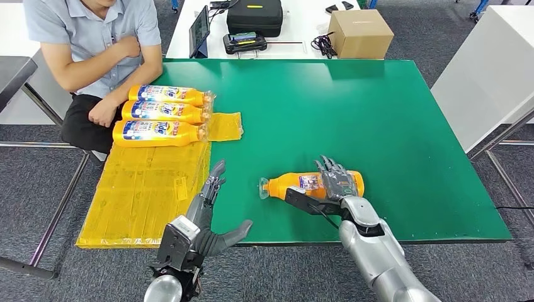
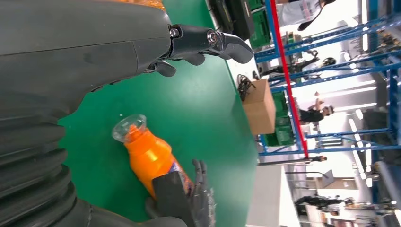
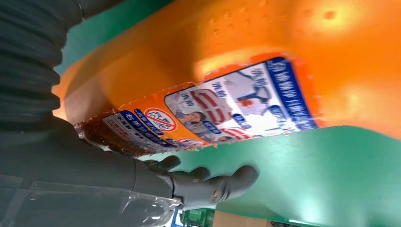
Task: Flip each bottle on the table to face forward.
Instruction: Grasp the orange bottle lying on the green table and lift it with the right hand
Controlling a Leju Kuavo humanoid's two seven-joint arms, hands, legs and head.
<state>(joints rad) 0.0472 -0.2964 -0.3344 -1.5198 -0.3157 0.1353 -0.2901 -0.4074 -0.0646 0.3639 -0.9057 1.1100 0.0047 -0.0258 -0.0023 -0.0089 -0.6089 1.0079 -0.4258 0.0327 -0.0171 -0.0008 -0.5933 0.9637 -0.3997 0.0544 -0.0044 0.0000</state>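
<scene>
A person [image 1: 94,56] in a grey shirt sits at the far left corner of the green table [image 1: 378,126]. Just beside that person, three orange bottles [image 1: 160,114] lie side by side on a yellow mat [image 1: 145,189], with their caps pointing to the right and their big blue labels facing up. The mat covers the left part of the table. Near the front edge, the robot's left hand [image 1: 211,214] hangs over the mat's right edge with its fingers spread apart, holding nothing. To its right, one more orange bottle [image 1: 296,184] lies on its side on the bare green top, with its clear cap pointing left. The robot's right hand [image 1: 334,185] is open over the thick end of this bottle, with its fingers over the top and its thumb in front. At the far side of the table, a brown box [image 1: 359,33] and a black bag [image 1: 254,16] sit on a white table [image 1: 302,31].
</scene>
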